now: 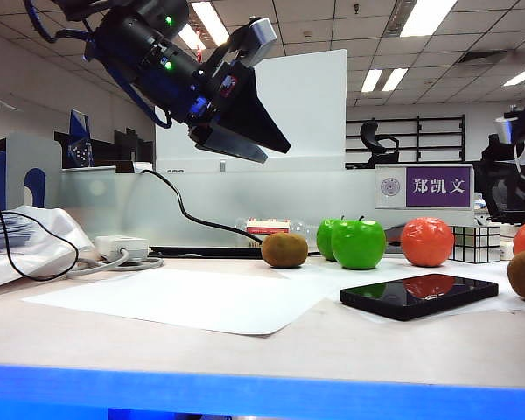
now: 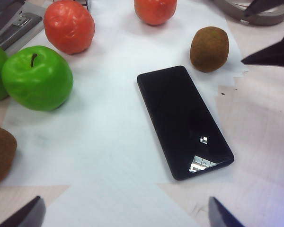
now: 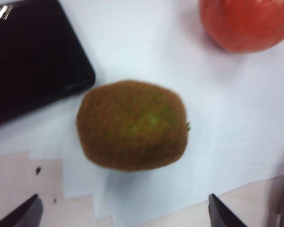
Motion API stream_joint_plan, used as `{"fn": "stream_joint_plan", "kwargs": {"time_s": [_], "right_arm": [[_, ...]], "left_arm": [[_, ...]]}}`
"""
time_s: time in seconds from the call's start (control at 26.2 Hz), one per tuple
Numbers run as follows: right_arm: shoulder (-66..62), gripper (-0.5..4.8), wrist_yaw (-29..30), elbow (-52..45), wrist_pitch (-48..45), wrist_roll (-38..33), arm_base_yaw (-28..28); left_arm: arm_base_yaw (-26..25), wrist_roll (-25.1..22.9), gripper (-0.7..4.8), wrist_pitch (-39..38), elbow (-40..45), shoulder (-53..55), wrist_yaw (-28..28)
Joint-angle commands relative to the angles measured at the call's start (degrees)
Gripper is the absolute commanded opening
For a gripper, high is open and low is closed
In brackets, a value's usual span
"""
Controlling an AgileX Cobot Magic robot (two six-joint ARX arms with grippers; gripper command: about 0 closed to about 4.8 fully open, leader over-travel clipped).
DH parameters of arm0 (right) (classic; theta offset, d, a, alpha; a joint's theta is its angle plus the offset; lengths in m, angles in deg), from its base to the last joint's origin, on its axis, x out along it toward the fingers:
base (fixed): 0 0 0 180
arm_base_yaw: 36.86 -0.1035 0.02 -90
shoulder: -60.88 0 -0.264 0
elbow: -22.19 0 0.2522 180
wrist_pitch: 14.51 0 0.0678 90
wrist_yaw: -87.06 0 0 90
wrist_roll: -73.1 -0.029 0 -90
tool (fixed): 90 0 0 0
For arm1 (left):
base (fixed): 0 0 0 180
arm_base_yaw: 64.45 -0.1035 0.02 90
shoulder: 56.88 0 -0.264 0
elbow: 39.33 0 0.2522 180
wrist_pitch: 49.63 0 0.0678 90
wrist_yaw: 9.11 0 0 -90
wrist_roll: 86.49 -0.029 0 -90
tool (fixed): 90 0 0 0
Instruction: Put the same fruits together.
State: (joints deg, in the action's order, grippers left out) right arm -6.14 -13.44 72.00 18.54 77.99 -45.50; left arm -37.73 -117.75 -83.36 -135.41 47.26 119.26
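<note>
Two green apples (image 1: 357, 242) touching; kiwis (image 1: 284, 249) well apart; orange-red fruits (image 1: 427, 241) apart, most resting on white paper.

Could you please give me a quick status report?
Left pincer open, raised. Right pincer open over kiwi. Phone beside it.

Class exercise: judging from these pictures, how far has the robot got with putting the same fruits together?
Done: the green apples sit together. In hand: the open right pincer hovers over the right-hand kiwi, gripping nothing. Left: the other kiwi lies apart, and the orange-red fruits stand separated. The left pincer hangs open above.
</note>
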Motion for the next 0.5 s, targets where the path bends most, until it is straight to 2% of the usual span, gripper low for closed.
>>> {"fn": "stream_joint_plan", "kwargs": {"time_s": [0.04, 0.19, 0.5], "right_arm": [[0.2, 4.79, 0.1, -0.3, -2.2, -0.2, 0.0], [-1.7, 4.79, 0.2, -0.3, -7.3, -0.2, 0.6], [-6.6, 4.79, 0.2, -0.4, -8.3, -0.3, 0.7]], "left_arm": [[0.0, 0.1, 4.79, 0.4, -0.1, -0.2, 0.4], [0.0, 0.2, 4.79, 0.7, -0.1, -0.2, 0.4], [0.0, 0.1, 4.79, 0.8, -0.1, -0.2, 0.2]]}}
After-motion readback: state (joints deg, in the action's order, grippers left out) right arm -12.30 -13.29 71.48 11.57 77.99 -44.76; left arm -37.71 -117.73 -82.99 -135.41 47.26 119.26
